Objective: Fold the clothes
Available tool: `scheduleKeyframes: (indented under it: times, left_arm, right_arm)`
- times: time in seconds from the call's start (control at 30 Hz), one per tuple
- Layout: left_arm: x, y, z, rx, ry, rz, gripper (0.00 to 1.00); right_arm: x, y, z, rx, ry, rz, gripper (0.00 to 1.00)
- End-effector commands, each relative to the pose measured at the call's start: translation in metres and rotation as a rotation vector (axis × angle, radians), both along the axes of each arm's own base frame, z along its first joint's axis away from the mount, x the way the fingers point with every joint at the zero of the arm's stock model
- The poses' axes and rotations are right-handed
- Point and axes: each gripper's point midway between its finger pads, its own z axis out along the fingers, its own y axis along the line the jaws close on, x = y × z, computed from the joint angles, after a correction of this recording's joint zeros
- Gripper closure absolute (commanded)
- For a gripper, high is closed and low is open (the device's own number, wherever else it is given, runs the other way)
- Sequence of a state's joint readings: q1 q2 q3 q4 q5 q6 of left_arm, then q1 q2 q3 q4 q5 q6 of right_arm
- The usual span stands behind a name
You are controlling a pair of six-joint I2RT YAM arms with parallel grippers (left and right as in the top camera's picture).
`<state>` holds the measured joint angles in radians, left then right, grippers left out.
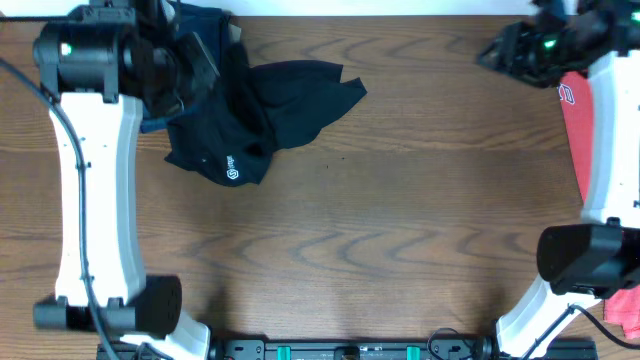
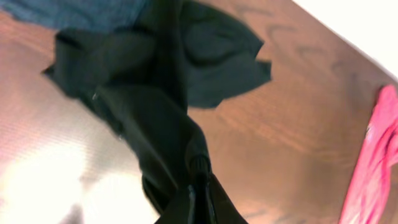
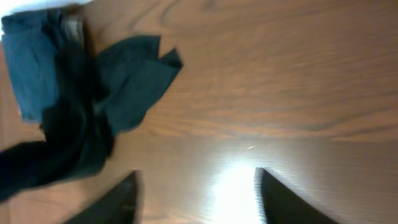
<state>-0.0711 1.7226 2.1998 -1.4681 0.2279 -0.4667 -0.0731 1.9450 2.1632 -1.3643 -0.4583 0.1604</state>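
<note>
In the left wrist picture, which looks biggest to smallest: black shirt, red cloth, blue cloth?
1. black shirt, biggest, though nearest the camera.
2-3. red cloth and blue cloth: both cut off by the picture edge, too alike to rank.

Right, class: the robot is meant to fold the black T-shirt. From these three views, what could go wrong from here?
1. The left gripper pinches the black T-shirt at a single bunched spot, so pulling may twist it rather than spread it.
2. The shirt overlaps the blue garment, which could be dragged along.
3. The right gripper is open over the bare table, apart from the shirt, so nothing steadies the far side.
</note>
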Motion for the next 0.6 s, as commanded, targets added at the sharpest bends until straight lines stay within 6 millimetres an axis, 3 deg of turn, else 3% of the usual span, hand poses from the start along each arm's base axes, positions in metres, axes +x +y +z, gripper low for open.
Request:
scheduleKeyframes:
  times: [0.0, 0.2, 0.4, 0.57]
  left_arm:
    - [-0.038, 0.008, 0.038, 0.098, -0.096, 0.029, 0.94]
    - [-0.113, 0.007, 0.074, 0.140, -0.185, 0.025, 0.94]
    - [-0.174, 0.010, 0.091, 0.070, -0.261, 0.023, 0.94]
    - [-0.223, 0.024, 0.102, 0.005, -0.362, 0.063, 0.94]
  right_arm:
    - [-0.006, 0.035, -0.006, 0.000, -0.012, 0.145, 0.20]
    - [-0.011, 0.072, -0.011, -0.032, -0.012, 0.219, 0.01]
    - [-0.020, 0.107, -0.015, -0.033, -0.010, 0.302, 0.01]
    - [-0.027, 0.137, -0.029, -0.037, 0.020, 0.372, 0.01]
